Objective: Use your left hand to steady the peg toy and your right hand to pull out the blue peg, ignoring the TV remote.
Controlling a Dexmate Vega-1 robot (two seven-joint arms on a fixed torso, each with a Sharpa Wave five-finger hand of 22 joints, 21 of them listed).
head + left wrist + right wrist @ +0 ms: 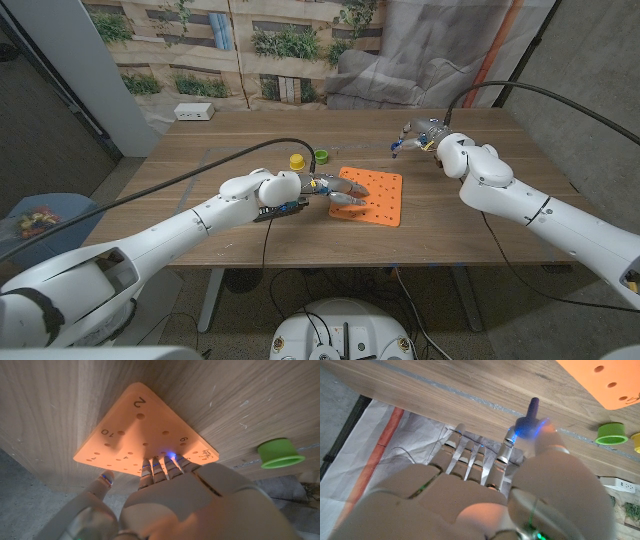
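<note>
The orange peg board (pixel 378 200) lies flat on the table, its holes showing no pegs. My left hand (pixel 322 190) reaches in from the board's left, and its fingertips (pixel 160 467) are over the middle of the peg board (pixel 140 430). My right hand (pixel 422 135) hovers behind and to the right of the board, well apart from it. It pinches the blue peg (pixel 532 412) between thumb and a finger, the stem pointing away from the palm. In the head view a bit of the blue peg (pixel 397 147) shows at the fingertips.
A yellow cup (pixel 297 160) and a green cup (pixel 322 156) stand just behind my left hand. A dark TV remote (pixel 280 210) lies partly hidden under my left wrist. A white power strip (pixel 193 111) sits at the far left edge.
</note>
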